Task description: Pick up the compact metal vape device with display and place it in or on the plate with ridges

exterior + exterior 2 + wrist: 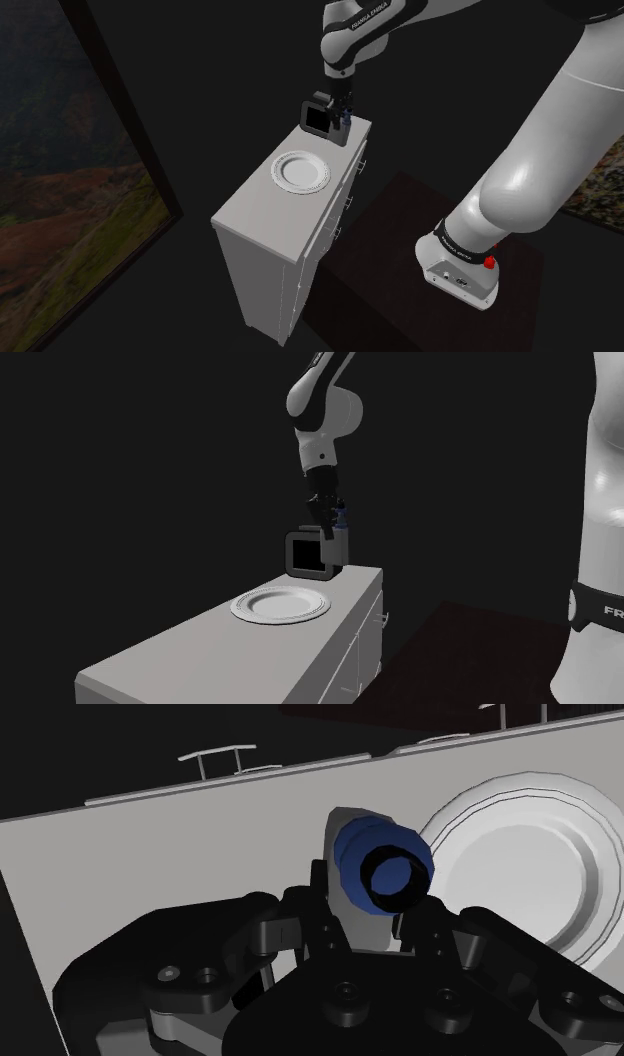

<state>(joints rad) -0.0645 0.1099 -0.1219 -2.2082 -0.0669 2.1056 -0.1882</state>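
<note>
The vape device (313, 552) is a squarish grey block with a blue mouthpiece (380, 869) on top. My gripper (328, 524) is shut on it from above, near the mouthpiece. The black fingers (300, 929) clasp its grey body on both sides. It hangs low over the far end of the white cabinet top (262, 215); I cannot tell whether it touches. The white ridged plate (302, 170) lies flat on the cabinet, a short way from the device (318, 117) toward the cabinet's middle. In the wrist view, the plate (530, 864) lies beside the device.
The cabinet is tall and narrow, with drawer handles (345, 202) on its side toward the stand. A dark low box (400, 250) carries the arm's base. A large landscape picture (70, 180) leans at the shoulder view's left. Black area surrounds the scene.
</note>
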